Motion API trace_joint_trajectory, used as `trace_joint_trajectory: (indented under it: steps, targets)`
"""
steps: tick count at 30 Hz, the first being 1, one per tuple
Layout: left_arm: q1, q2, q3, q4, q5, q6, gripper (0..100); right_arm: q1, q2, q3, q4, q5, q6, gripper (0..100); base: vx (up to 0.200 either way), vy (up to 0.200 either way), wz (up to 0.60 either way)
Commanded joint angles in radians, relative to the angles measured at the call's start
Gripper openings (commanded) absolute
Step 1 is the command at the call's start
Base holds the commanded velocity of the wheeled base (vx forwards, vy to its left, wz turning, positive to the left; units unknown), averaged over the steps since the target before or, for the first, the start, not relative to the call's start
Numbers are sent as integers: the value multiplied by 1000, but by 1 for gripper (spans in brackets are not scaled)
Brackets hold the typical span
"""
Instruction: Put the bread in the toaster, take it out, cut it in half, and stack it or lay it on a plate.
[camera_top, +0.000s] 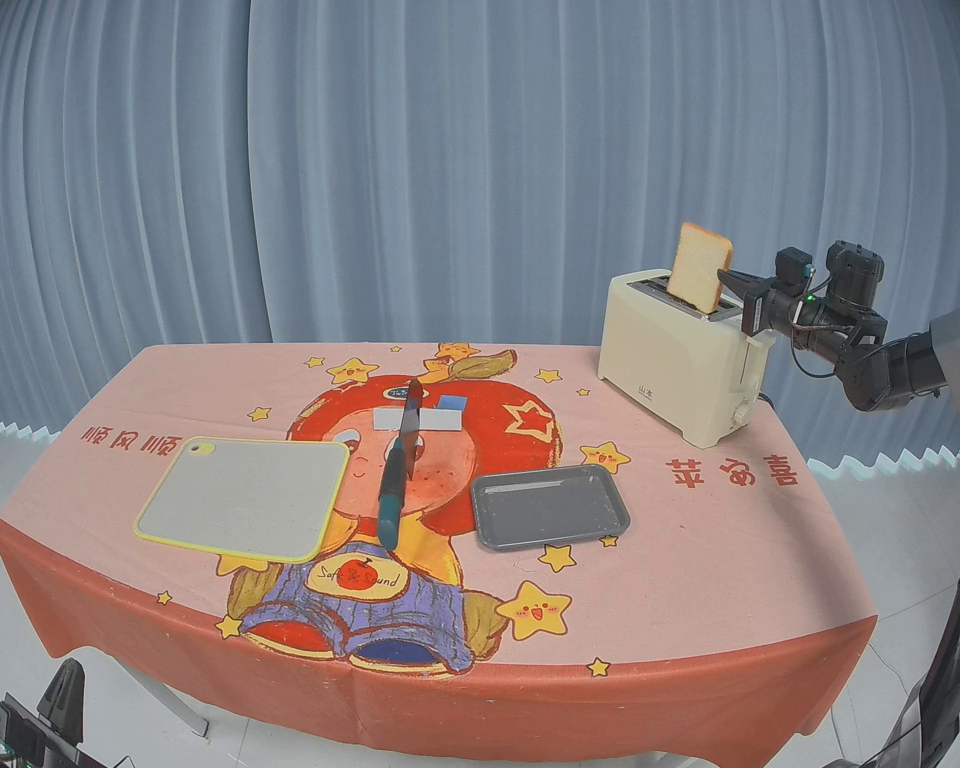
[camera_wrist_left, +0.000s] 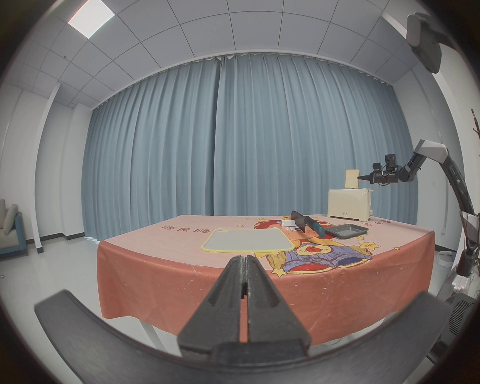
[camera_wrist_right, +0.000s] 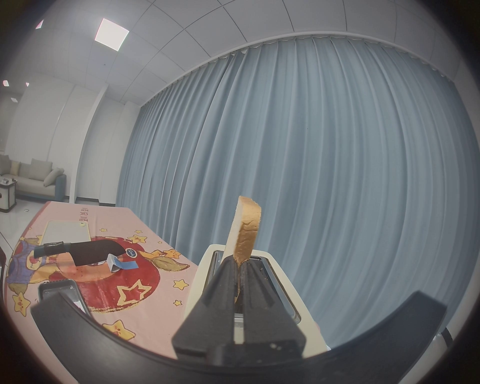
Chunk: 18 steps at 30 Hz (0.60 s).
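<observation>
Right gripper (camera_wrist_right: 239, 272) clenched on the side edge of the bread (camera_wrist_right: 243, 227). Slice flat, squarish, tan-crusted, near upright and edge-on to the gripper, long axis vertical, lower end at the slot of the smooth, boxy cream toaster (camera_top: 680, 370) just beneath. Left gripper (camera_wrist_left: 245, 265) pressed shut, empty.

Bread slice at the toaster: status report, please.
Right gripper shut on tan bread slice, tilted, low end at cream two-slot toaster. Left gripper shut, empty, low off orange-clothed table. Nothing blocking above the toaster.

Upright bread slice (camera_top: 699, 266) at toaster (camera_top: 680, 370) slot
</observation>
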Motion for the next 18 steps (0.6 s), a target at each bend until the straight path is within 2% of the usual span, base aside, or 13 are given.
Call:
trace_joint_trajectory:
  steps: [1,18]
  targets:
    - [0,-1,18,-1,0,0,0,-2,10,-2,0,-7,-2,0,0,0,0]
    - [0,-1,18,1,0,0,0,4,21,-26,1,-13,-4,0,0,0,0]
